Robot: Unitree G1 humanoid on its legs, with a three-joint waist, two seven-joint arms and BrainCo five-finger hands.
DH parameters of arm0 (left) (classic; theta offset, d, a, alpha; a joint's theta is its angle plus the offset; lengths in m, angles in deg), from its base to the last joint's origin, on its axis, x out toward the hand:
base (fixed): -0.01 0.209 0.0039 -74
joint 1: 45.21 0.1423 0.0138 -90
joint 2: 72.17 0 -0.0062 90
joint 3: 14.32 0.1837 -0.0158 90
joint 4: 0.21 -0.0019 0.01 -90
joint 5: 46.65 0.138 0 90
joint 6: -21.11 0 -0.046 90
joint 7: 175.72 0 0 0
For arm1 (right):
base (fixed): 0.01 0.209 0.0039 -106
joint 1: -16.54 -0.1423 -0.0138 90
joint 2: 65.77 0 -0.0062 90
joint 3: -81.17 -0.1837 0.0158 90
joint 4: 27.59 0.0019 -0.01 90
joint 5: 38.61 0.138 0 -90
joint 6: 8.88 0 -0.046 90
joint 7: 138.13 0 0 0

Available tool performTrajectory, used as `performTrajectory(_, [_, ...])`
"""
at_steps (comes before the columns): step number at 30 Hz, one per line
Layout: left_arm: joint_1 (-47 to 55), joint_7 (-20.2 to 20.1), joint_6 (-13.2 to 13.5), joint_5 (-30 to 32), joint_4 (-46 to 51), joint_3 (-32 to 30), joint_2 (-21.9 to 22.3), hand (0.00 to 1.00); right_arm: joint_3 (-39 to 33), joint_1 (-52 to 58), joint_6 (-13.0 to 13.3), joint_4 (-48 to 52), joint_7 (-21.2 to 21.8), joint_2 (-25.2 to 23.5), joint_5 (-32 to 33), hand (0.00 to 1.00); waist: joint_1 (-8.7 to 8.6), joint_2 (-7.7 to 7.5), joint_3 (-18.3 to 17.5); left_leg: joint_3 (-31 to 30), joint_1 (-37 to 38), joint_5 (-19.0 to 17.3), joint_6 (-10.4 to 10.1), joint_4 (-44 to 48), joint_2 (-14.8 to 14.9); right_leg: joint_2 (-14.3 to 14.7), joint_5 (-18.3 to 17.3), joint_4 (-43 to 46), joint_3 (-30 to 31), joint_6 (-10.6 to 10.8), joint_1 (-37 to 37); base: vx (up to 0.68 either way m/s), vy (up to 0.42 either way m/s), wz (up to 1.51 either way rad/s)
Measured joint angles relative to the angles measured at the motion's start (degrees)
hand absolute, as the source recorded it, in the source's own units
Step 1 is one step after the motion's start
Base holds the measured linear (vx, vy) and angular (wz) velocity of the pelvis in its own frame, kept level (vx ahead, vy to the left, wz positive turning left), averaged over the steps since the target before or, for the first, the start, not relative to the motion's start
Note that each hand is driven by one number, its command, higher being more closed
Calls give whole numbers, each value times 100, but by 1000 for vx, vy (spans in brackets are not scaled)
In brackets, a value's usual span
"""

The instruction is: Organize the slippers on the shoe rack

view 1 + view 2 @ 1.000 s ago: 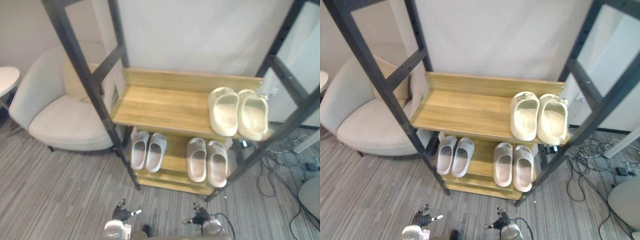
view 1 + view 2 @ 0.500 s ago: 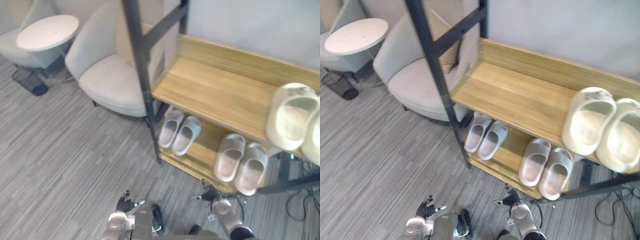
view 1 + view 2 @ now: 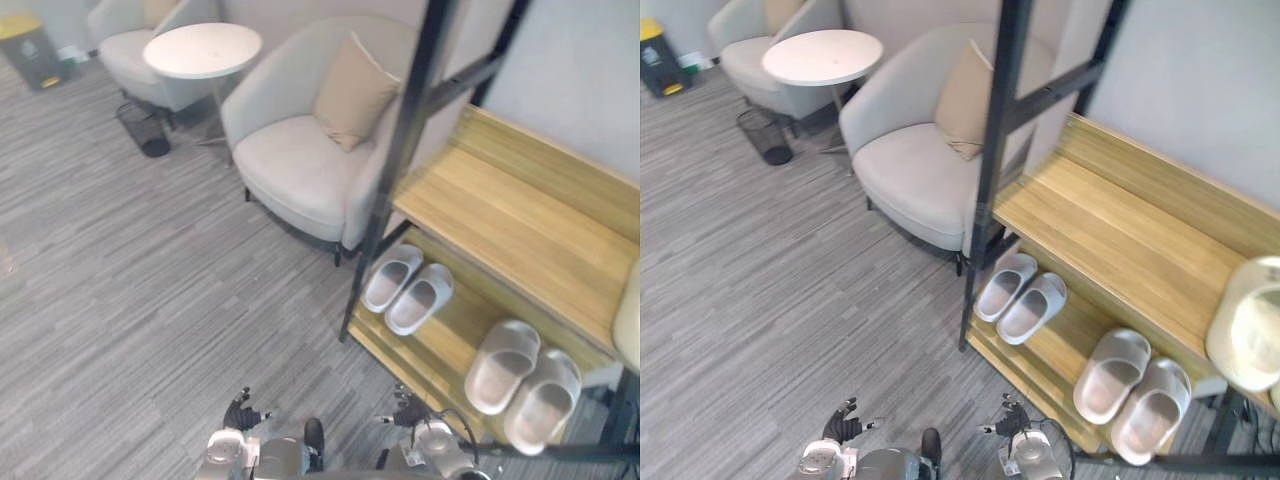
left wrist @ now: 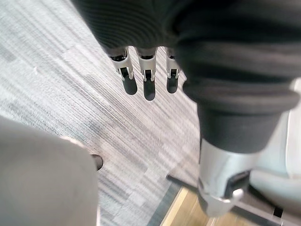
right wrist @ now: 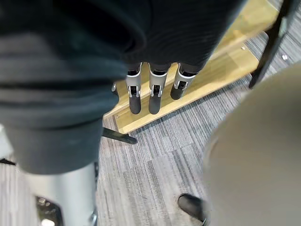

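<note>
The shoe rack [image 3: 520,235] of black frame and wooden shelves stands at the right. On its lower shelf lie two pairs of pale grey slippers, one pair [image 3: 408,290] near the left post and one pair [image 3: 525,375] further right. A cream slipper [image 3: 1250,325] rests on the upper shelf at the picture's right edge. My left hand [image 3: 240,410] and right hand [image 3: 405,410] hang low over the grey floor in front of the rack. Both hold nothing, and their fingers [image 4: 148,84] [image 5: 153,94] point down at a slant.
A pale armchair [image 3: 300,165] with a tan cushion [image 3: 350,95] stands just left of the rack. Behind it are a round white table [image 3: 200,50], a wire bin [image 3: 140,130], a second chair [image 3: 125,50] and a yellow bin [image 3: 25,40].
The camera has swung left, so the rack now sits at the picture's right and more of the armchair and table shows. The slippers have not moved, and both hands stay low.
</note>
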Motion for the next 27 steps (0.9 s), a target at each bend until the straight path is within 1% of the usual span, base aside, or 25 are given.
performTrajectory(1, [4,4,8,0,-1,-14,0,0,1,-19,0,-63,0,-1,1,0,9,-33,-21,-21,2,-2,2,0,-23,11,65,-161,-4,-40,2,105,-162,42])
performTrajectory(2, [3,8,8,9,-15,-88,13,0,5,-32,-4,-99,4,-3,0,0,21,-91,-66,-78,-19,-31,24,26,-82,69,308,-472,50,-135,24,123,-160,40])
performTrajectory(4, [21,10,1,10,-109,-138,75,0,0,-30,-1,-104,2,52,2,0,-4,61,-145,-256,-78,-130,-50,106,-12,159,354,-797,-149,-147,243,146,-152,42])
performTrajectory(5, [25,10,-2,22,-111,-156,186,0,-5,-18,1,-105,1,82,4,0,-15,204,-194,-278,-333,-364,-82,512,103,267,467,-1124,-340,-174,390,128,-78,26])
performTrajectory(6, [-4,8,-3,52,-106,-179,232,0,-8,-5,-2,-110,-5,101,10,0,7,259,-200,-244,-525,-538,-154,853,194,322,566,-1249,-477,-149,457,197,-94,50])
performTrajectory(7, [-5,-1,-23,94,-109,-204,247,0,-17,-5,-7,-113,-23,108,12,0,1,381,-213,46,-773,-626,-276,1417,339,369,586,-1355,-672,-169,611,136,-55,47])
performTrajectory(8, [-16,0,-23,111,-105,-204,251,0,-47,0,-8,-114,-32,123,12,0,-5,353,-195,147,-848,-622,-283,1601,370,370,586,-1364,-756,-169,660,172,-67,70])
performTrajectory(9, [-43,0,-22,111,-87,-202,239,0,-137,5,-9,-114,-48,116,13,0,-4,347,-191,378,-937,-590,-363,2040,428,361,586,-1425,-938,-169,879,153,-45,69])
performTrajectory(10, [-62,6,-15,110,-40,-205,202,0,-169,-4,-10,-110,-66,62,18,0,21,213,-117,649,-1062,-735,-562,2418,522,306,586,-1529,-1080,-173,1152,181,-43,63])
performTrajectory(11, [-62,11,-13,111,-36,-205,201,0,-178,-11,-7,-100,-78,86,19,0,25,236,-127,793,-1052,-838,-492,2392,643,337,580,-1520,-1143,-167,1212,205,-28,49])
performTrajectory(12, [-31,5,-24,111,-46,-193,236,0,-213,-33,-4,-56,-111,146,25,0,27,347,-157,1071,-1067,-780,-387,2347,914,462,511,-1441,-1250,-99,1278,160,1,37])
performTrajectory(13, [-43,4,-22,119,-30,-189,236,0,-231,-118,-2,-51,-137,155,25,0,29,323,-155,1215,-986,-780,-378,2290,885,434,464,-1434,-1324,-49,1317,198,7,54])
performTrajectory(14, [-110,10,-24,121,-28,-148,191,0,-278,-199,13,-38,-158,106,25,0,20,203,-108,1390,-1035,-725,-331,2235,828,333,442,-1438,-1481,-23,1316,141,47,50])
performTrajectory(16, [-201,8,-37,157,-21,-78,138,0,-431,-275,13,-43,-172,40,26,0,16,139,-69,1822,-1148,-624,-275,2217,821,250,443,-1426,-1756,-22,1311,115,54,80])
performTrajectory(17, [-238,9,-42,218,9,20,156,0,-494,-300,7,-44,-172,40,28,0,16,134,-69,2227,-1154,-580,-283,2100,821,191,444,-1405,-1963,-21,1318,92,48,94])
performTrajectory(18, [-238,4,-42,232,40,41,165,0,-503,-300,5,-44,-172,41,38,0,12,139,-69,2430,-1115,-579,-283,1980,813,180,444,-1385,-2065,-21,1323,91,49,79])
performTrajectory(19, [-239,4,-44,232,49,47,172,0,-501,-295,-2,-46,-169,19,68,0,28,135,-65,2430,-1024,-559,-249,1741,721,178,447,-1353,-2170,-20,1351,104,57,66])
performTrajectory(20, [-232,4,-49,232,31,34,173,0,-501,-305,-4,-47,-168,-17,71,0,30,118,-56,2275,-843,-448,-64,1370,542,174,473,-1309,-2246,-13,1423,85,46,63])
performTrajectory(21, [-224,5,-52,233,16,32,177,0,-502,-317,-5,-47,-167,-36,69,0,25,116,-57,2177,-751,-406,5,1196,471,159,484,-1243,-2270,-6,1449,71,66,70])
performTrajectory(22, [-222,4,-56,237,-30,18,193,0,-494,-345,-6,-47,-166,-68,68,0,7,124,-60,2022,-613,-379,54,972,407,46,462,-743,-2312,31,1360,46,76,51])
performTrajectory(23, [-224,3,-56,236,-45,14,195,0,-484,-348,-6,-49,-164,-76,68,0,5,129,-59,1991,-585,-375,62,930,404,13,456,-575,-2311,41,1320,40,120,65])
performTrajectory(24, [-198,2,-68,237,-46,21,189,0,-399,-347,-11,-51,-161,-117,65,0,12,128,-62,1818,-323,-496,91,607,357,-306,461,694,-2255,39,952,29,150,59])
performTrajectory(25, [-204,-2,-73,237,-54,19,143,0,-357,-341,-16,-57,-141,-166,63,0,14,12,-7,1576,-59,-587,325,354,196,-647,420,1903,-2043,-89,537,14,141,64])
performTrajectory(26, [-206,-1,-80,237,-61,18,107,0,-345,-345,-12,-56,-128,-189,61,0,7,-14,9,1518,-10,-595,311,327,159,-714,367,2134,-1945,-141,429,39,92,80])
performTrajectory(27, [-189,0,-112,237,-146,21,38,0,-325,-252,-18,-57,-80,-214,55,0,-43,-56,10,1277,154,-611,288,294,77,-702,56,2649,-1616,-235,74,88,23,83])
